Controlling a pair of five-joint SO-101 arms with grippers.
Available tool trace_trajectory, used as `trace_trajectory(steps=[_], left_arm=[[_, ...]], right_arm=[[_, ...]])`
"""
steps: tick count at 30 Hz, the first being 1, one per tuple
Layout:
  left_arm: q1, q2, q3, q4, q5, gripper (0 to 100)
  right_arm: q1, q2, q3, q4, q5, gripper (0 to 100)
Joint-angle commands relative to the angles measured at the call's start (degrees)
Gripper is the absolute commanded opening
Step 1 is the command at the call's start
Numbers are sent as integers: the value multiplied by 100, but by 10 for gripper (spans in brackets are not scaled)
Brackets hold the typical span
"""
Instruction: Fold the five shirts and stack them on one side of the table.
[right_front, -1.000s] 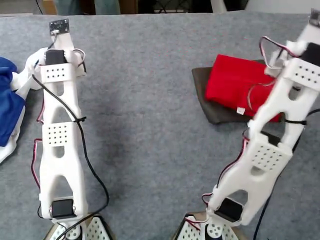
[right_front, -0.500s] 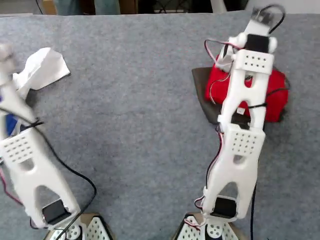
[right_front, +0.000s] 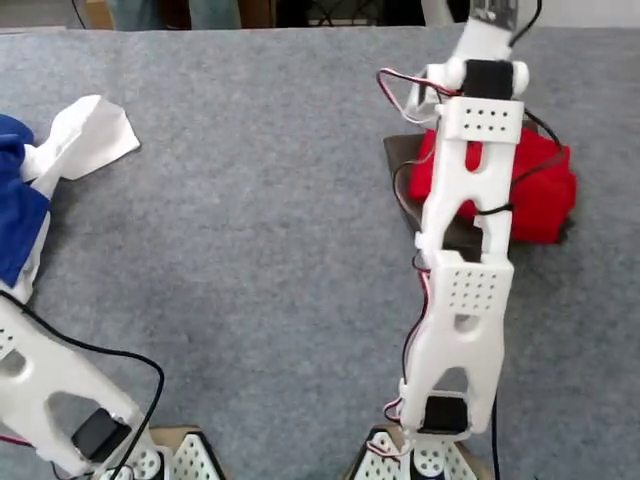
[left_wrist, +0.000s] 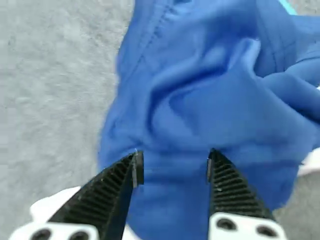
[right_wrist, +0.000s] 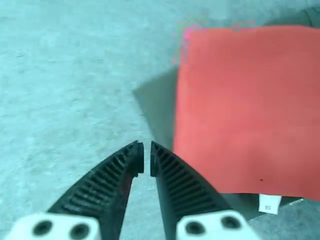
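Note:
A crumpled blue shirt (left_wrist: 215, 95) lies under my left gripper (left_wrist: 172, 162), which hangs open just above it with nothing between its fingers. In the high view the blue shirt (right_front: 18, 195) sits at the table's left edge, with a rumpled white shirt (right_front: 85, 140) beside it. My left arm (right_front: 45, 390) stands at the near left corner. A folded red shirt (right_front: 540, 190) rests on a folded dark shirt (right_front: 400, 165) at the right. My right arm (right_front: 470, 180) stretches over that stack. My right gripper (right_wrist: 146, 152) is shut and empty, by the red shirt (right_wrist: 245, 110) and over the dark shirt's edge (right_wrist: 155, 107).
The grey felt table (right_front: 270, 250) is bare between the two arms. Both arm bases (right_front: 420, 460) stand at the near edge. The table's far edge (right_front: 300, 27) runs along the top of the high view.
My left arm swung off the white shirt toward the near left, leaving that shirt uncovered. My right arm swung left from the right edge to lie over the red stack.

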Motion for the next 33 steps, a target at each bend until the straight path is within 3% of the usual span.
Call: trace_trajectory(steps=[1, 4, 8, 12, 20, 27, 33], left_arm=[[171, 220, -22, -466, 79, 173], [338, 448, -374, -484, 70, 23], [418, 571, -980, -290, 114, 27], [655, 396, -2105, 642, 70, 28], [1464, -782, -1745, 818, 79, 28], [2536, -3068, -110, 818, 79, 28], [4593, -5486, 2484, 809, 35, 28]], right_arm=[[-185, -646, 163, 53, -26, 32], [-185, -1051, 312, 53, 237, 32], [-185, -1851, 629, 53, 413, 32], [-185, -2677, 1103, 53, 484, 32], [-158, -3890, 2026, 44, 615, 32], [-149, -4330, 2501, 35, 774, 32], [-149, -4347, 2677, 18, 800, 32]])
